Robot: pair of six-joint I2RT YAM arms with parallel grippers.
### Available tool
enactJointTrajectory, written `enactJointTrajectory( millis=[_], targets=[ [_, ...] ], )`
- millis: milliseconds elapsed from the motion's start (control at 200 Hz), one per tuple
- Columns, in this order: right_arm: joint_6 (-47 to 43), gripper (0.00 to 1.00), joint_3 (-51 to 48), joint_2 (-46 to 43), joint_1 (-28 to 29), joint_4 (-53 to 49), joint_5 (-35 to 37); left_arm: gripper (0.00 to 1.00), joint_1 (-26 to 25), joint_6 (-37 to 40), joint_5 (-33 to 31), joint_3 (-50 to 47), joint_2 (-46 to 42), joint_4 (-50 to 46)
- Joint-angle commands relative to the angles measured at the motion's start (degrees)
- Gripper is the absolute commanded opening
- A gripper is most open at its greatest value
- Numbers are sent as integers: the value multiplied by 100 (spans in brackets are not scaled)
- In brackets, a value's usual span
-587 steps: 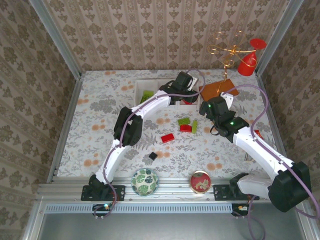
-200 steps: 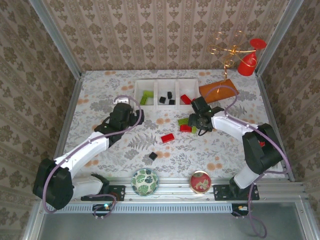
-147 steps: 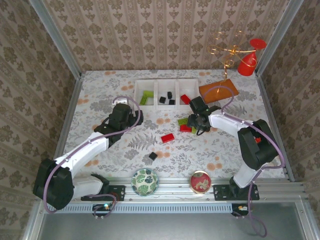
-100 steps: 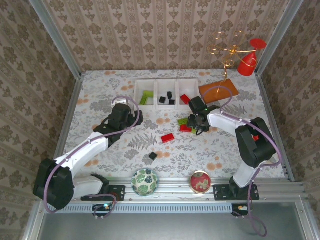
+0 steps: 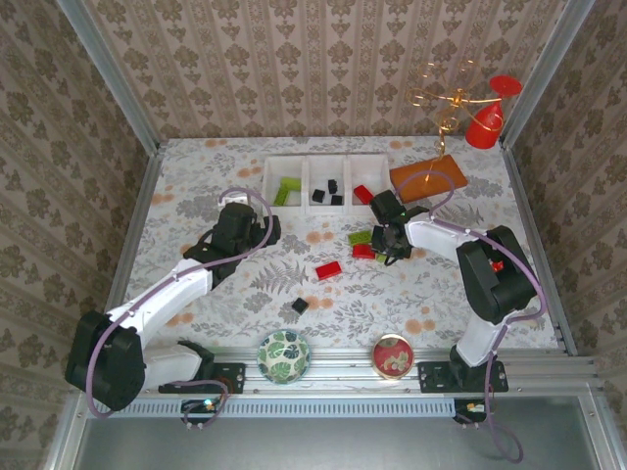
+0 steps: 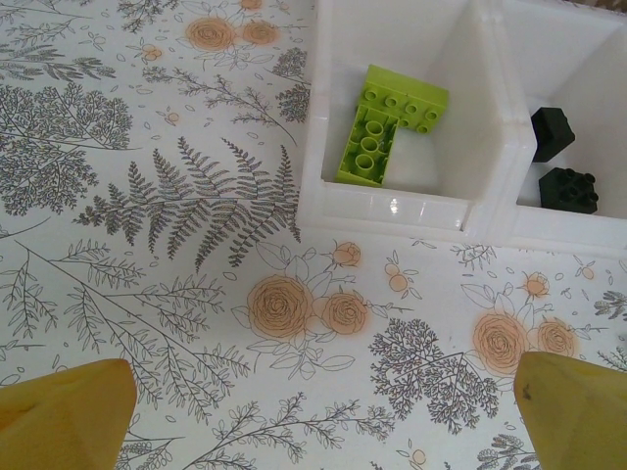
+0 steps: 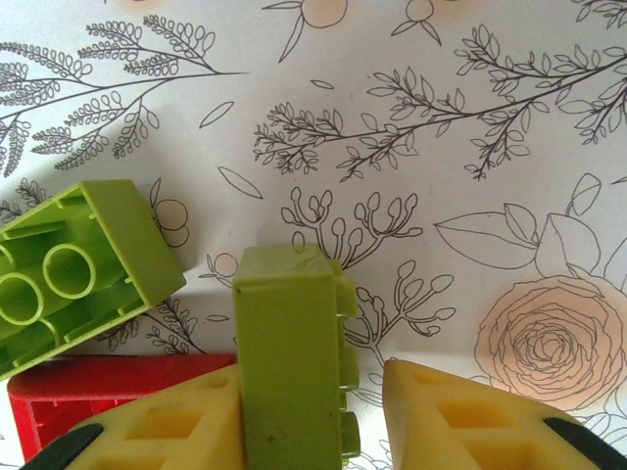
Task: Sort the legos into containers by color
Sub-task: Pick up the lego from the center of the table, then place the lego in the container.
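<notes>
One upright lime green plastic brick [image 7: 289,333] stands inside the narrow right end effector [image 7: 313,416]; the left end effector [image 6: 323,411] gapes wide.

This is a robotics lab test cell dressed to look homely. Brown damask wallpaper panels [image 5: 294,69] set in bare aluminium corner posts [image 5: 106,69] box in a white floral-printed worktop [image 5: 196,186]. A white-and-black left robot arm [image 5: 167,292] and a matching right robot arm [image 5: 441,236] are bolted to a slotted aluminium rail [image 5: 338,377] along the near edge.

High overhead camera looks down; wrist cameras sit close above table [image 5: 431,294].
</notes>
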Motion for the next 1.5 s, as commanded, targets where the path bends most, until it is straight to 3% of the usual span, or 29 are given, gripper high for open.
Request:
enactJointTrajectory(
  millis=[0, 240, 680, 995, 1230, 1495],
  targets=[
    [0, 40, 55, 127, -41, -67, -44, 100, 45, -126, 55, -69, 42, 103],
    [-18, 40, 106, 313, -48, 13, -114, 100, 48, -130, 70, -69, 77, 95],
    [-92, 14, 134, -12, -48, -244, 199, 100, 82, -130, 39, -86, 35, 66],
    [-244, 10, 403, -472, 119, -325, 490, 100, 102, -175, 27, -148, 33, 112],
    [-442, 10, 1131, -387, 442, -399, 505, 100, 119, -188, -63, -208, -67, 99],
    [-818, 10, 2500, 276, 804, -597, 463, 100, 181, -211, -86, -319, -247, 77]
  ],
)
